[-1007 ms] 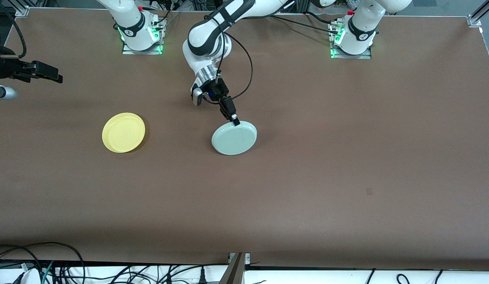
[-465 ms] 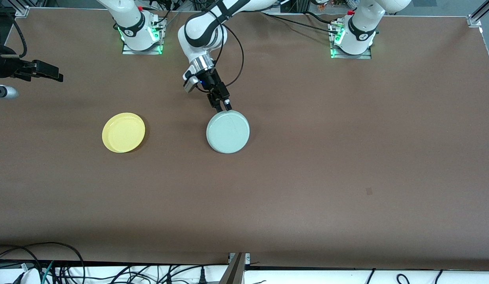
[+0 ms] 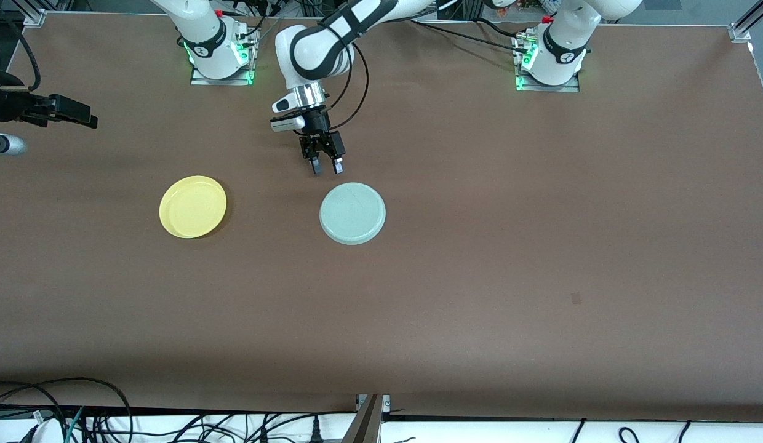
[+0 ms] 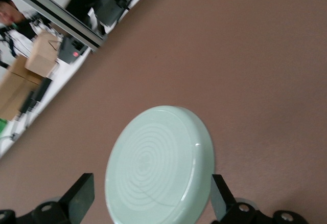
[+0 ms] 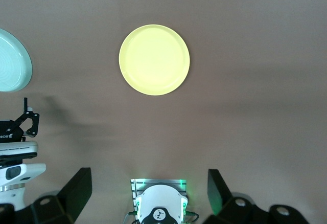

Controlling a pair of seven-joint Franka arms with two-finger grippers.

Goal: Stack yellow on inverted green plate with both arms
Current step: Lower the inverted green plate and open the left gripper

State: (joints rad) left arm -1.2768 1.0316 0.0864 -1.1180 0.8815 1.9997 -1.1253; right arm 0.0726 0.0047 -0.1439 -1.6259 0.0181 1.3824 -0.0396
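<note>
Change since earlier: left end effector (image 3: 326, 167) is letting go of the round pale mint-green plastic plate (image 3: 352, 213), which a second ago was tilted in its grip and is now lying flat on the brown bench (image 3: 541, 246).
Right end effector: its fingers (image 5: 76, 191) are standing wide apart and holding nothing, and it is hanging high over the bench at the right arm's end, waiting; the right wrist view is looking down on the yellow plate.
Yellow plate: the small round bright-yellow plastic plate (image 3: 192, 206) is sitting rim up on the bench, toward the right arm's end, well apart from the green plate.
Left end effector: it is hovering over the bench just beside the green plate's edge, on the side toward the arm bases, with its fingers (image 4: 82, 198) spread wide and holding nothing.
Green plate: it is resting upside down near the middle of the bench, its ringed underside facing up, touching neither end effector.
</note>
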